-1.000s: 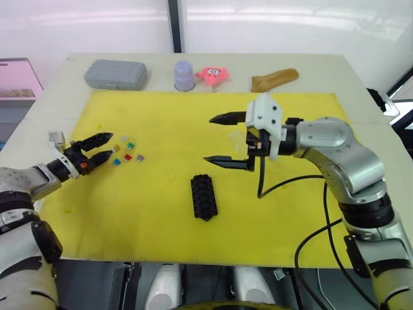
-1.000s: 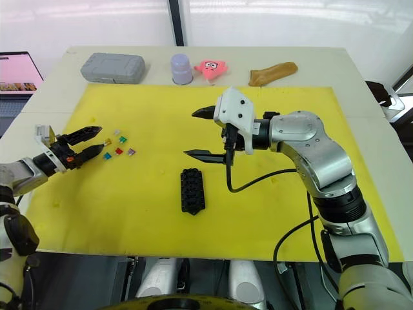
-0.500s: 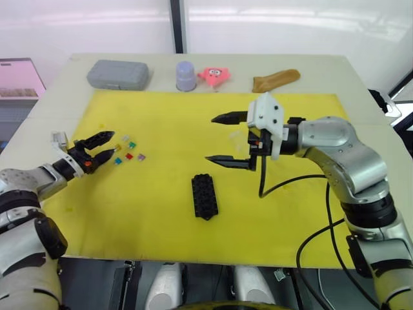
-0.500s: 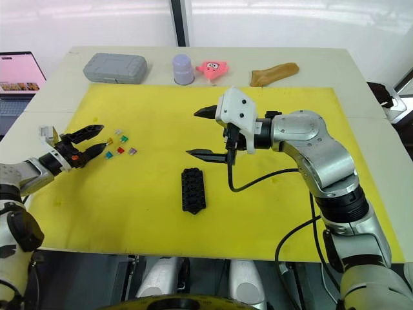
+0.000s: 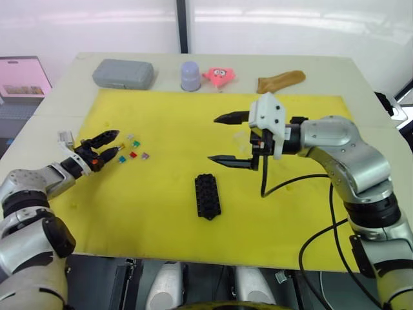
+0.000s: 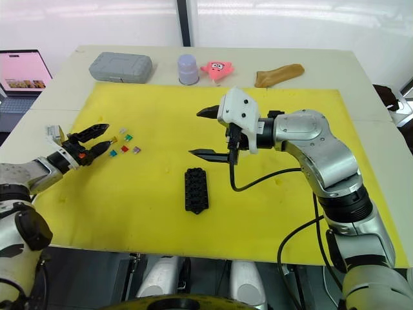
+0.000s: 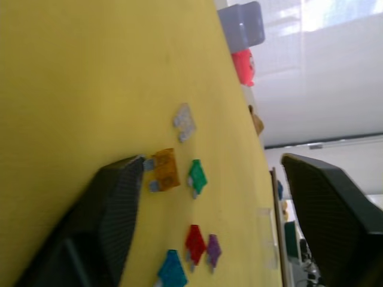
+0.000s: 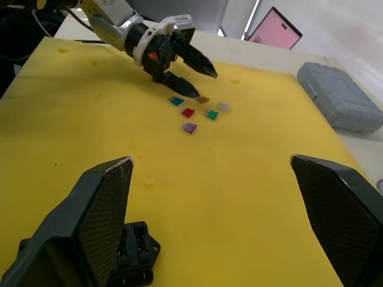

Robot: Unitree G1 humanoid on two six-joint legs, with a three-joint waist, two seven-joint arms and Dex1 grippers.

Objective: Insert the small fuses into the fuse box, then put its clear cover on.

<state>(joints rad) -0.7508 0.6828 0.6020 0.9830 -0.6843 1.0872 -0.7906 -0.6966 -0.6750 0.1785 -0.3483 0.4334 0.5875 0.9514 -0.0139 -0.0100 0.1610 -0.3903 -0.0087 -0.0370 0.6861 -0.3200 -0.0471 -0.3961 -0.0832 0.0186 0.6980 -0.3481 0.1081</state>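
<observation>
Several small fuses (image 5: 133, 150) in assorted colours lie in a loose cluster on the left of the yellow mat (image 5: 168, 116). My left gripper (image 5: 115, 142) is open right beside them. One fingertip touches the orange fuse (image 7: 163, 170), and nothing is held. The black fuse box (image 5: 208, 196) lies at the mat's middle front, its slots facing up. My right gripper (image 5: 213, 139) hovers open above the mat, behind and to the right of the fuse box. A faint clear cover (image 5: 240, 136) seems to lie on the mat under that gripper.
Along the table's far edge stand a grey case (image 5: 122, 73), a lavender cup (image 5: 190, 75), a pink toy (image 5: 218, 75) and a brown object (image 5: 281, 81). A laptop screen (image 5: 24, 76) stands off the table's left. A black cable (image 5: 290, 184) hangs from the right arm.
My left gripper has edged toward the fuses until one fingertip reaches the orange one. The right arm has held still. The camera has shifted slightly.
</observation>
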